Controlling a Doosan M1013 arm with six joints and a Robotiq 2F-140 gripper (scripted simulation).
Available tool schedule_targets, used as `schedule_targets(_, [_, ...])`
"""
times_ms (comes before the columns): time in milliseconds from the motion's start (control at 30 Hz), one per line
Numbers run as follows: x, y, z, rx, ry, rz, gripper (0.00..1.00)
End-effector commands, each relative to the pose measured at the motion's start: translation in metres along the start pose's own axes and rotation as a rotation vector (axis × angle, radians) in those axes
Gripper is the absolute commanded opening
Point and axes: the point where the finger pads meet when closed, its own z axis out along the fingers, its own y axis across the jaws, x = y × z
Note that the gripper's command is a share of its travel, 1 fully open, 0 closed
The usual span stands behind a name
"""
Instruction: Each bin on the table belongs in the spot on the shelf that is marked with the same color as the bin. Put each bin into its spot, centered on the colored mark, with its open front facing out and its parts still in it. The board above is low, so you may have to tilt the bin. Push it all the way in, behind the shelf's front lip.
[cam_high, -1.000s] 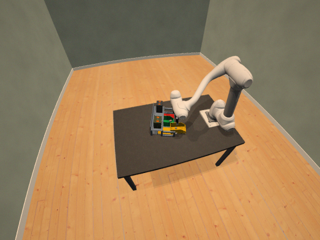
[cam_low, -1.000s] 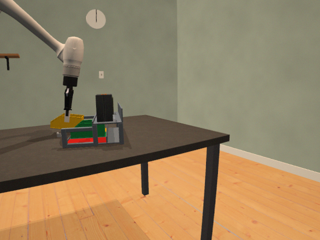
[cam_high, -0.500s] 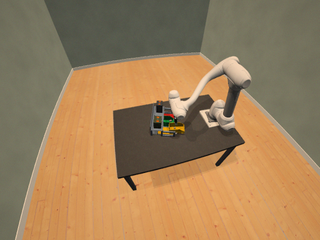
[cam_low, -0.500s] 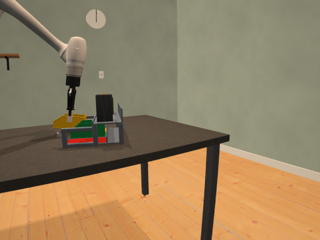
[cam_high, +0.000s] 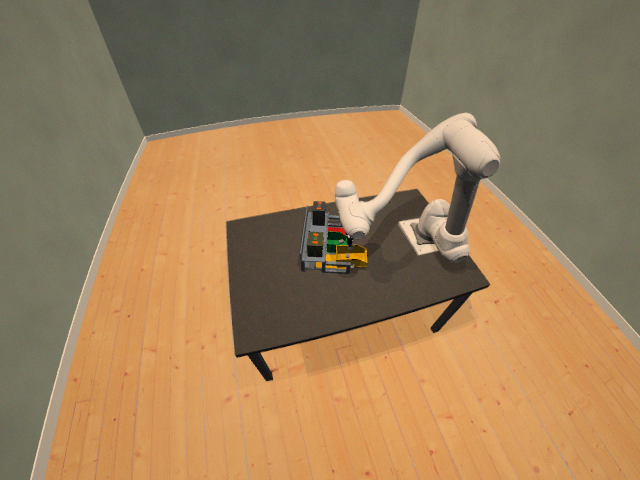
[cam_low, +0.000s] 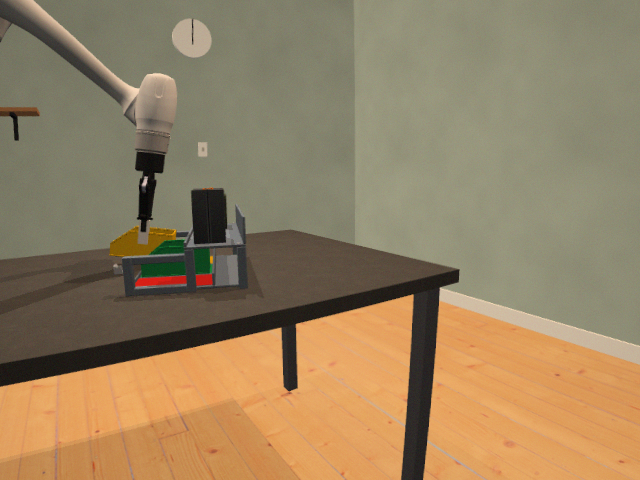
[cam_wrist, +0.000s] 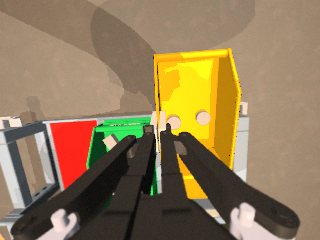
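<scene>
The flat, dark, finely speckled tabletop (cam_high: 289, 304) (cam_low: 310, 268) (cam_wrist: 125, 30) is carrying everything; above it the smooth white arm (cam_high: 403, 175) (cam_low: 77, 51) is reaching toward the grey slab-and-post shelf (cam_high: 303, 242) (cam_low: 190, 268) (cam_wrist: 11, 170), where tall black boxes (cam_high: 315, 246) (cam_low: 208, 217) are weighing on the upper board. The yellow, slope-sided, open-front bin (cam_high: 359, 253) (cam_low: 124, 243) (cam_wrist: 190, 85) is hanging partly over the shelf's front, apparently heading for the yellow mark (cam_high: 336, 267); the green open bin (cam_high: 334, 238) (cam_low: 175, 263) (cam_wrist: 125, 132) is sitting inside, next to the bare red mark (cam_high: 337, 230) (cam_low: 170, 280) (cam_wrist: 75, 150).

The black hand (cam_high: 349, 241) (cam_low: 143, 235) (cam_wrist: 159, 119) is clamping one thin side wall of the yellow bin; that off-centre grip could be letting it roll or twist if its rim is catching the low board; too steep a tilt could be sending the pale round parts (cam_wrist: 202, 118) sliding out; fingers passing close to the green bin could be nudging it askew.
</scene>
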Motion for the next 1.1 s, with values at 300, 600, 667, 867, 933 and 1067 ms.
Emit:
schedule_targets(300, [-0.0048,0.0,-0.0008,0.0,0.0,0.0,0.1])
schedule_targets(600, [-0.0068,0.0,-0.0011,0.0,0.0,0.0,0.1])
schedule_targets(667, [-0.0069,0.0,-0.0011,0.0,0.0,0.0,0.1])
schedule_targets(867, [-0.0075,0.0,-0.0012,0.0,0.0,0.0,0.1])
schedule_targets(933, [-0.0075,0.0,-0.0012,0.0,0.0,0.0,0.1])
schedule_targets(1067, [-0.0076,0.0,-0.0012,0.0,0.0,0.0,0.1])
